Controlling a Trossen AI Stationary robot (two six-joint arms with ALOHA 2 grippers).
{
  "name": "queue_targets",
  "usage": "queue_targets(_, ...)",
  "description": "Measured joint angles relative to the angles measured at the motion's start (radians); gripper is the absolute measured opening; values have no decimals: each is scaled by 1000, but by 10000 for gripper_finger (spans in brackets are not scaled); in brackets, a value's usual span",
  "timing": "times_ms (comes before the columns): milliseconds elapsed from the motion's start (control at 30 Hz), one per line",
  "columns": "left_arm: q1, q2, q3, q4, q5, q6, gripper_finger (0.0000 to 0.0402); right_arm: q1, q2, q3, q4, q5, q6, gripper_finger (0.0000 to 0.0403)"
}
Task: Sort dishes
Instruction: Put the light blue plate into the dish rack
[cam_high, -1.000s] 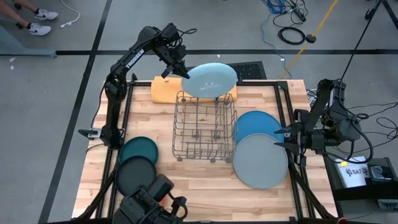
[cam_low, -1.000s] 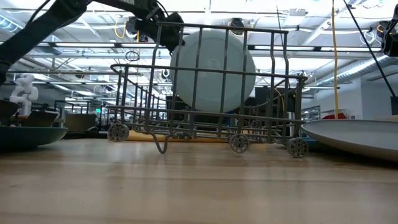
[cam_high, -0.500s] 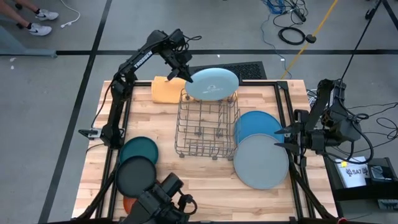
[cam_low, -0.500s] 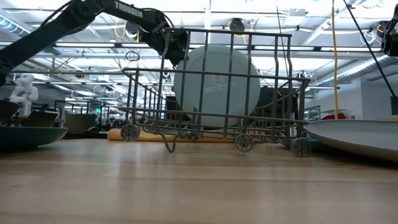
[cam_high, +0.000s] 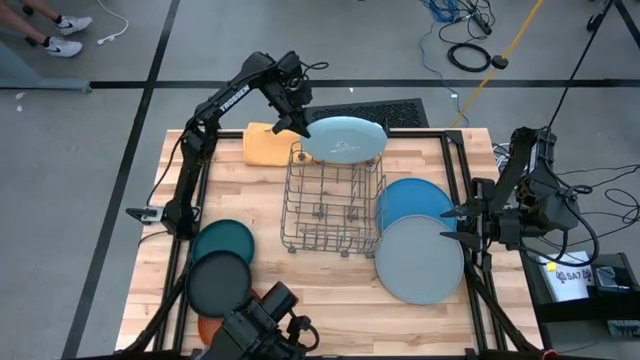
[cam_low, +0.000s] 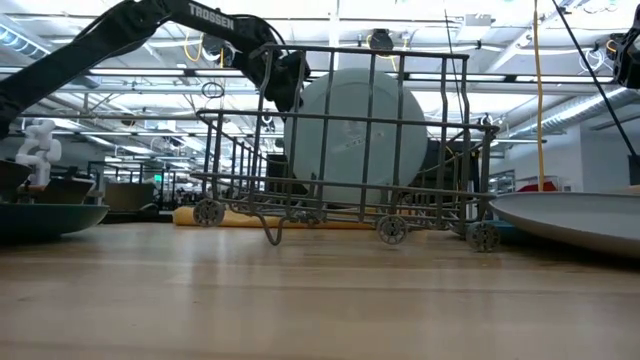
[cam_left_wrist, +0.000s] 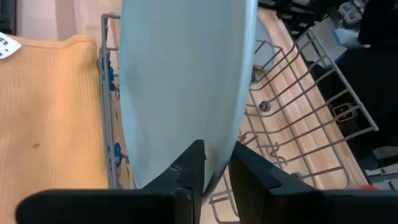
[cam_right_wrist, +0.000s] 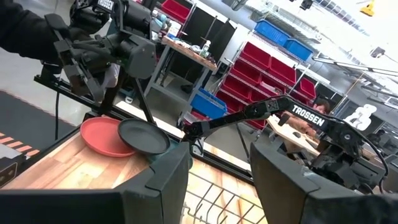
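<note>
Dishes lie spread over the wooden surface (cam_high: 300, 275), with one at the rack. A light blue plate (cam_high: 343, 140) stands on edge at the far end of the wire rack (cam_high: 330, 205), its rim between the fingers of the left gripper (cam_high: 296, 124). In the left wrist view the plate's edge (cam_left_wrist: 186, 87) sits between the two fingers with the rack's wires just behind; whether the fingers press on the plate or have loosened I cannot tell. A folded orange-yellow cloth (cam_high: 265, 145) lies beside the rack's far end, under the left arm.

To the right of the rack, a medium blue plate (cam_high: 412, 200) lies flat with a grey plate (cam_high: 418, 260) overlapping its near edge. To the left of the rack, near the front, a dark teal plate (cam_high: 222, 240) and a black plate (cam_high: 218, 282) lie touching, and an orange plate (cam_high: 206, 328) peeks out at the front edge.

The right gripper (cam_high: 452, 222) hangs at the right side of the surface, just beside the blue and grey plates, its fingers spread with nothing between them.
</note>
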Motion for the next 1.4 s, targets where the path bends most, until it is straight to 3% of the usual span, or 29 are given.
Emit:
queue_targets(767, -3, -69, 7, 46, -16, -45, 73, -46, 3, 0, -1, 0, 52, 164)
queue_targets(1200, -2, -71, 7, 151, -120, -180, 73, -65, 19, 0, 0, -5, 60, 164)
queue_targets(1400, -2, -71, 7, 146, -260, -234, 73, -65, 19, 0, 0, -5, 60, 164)
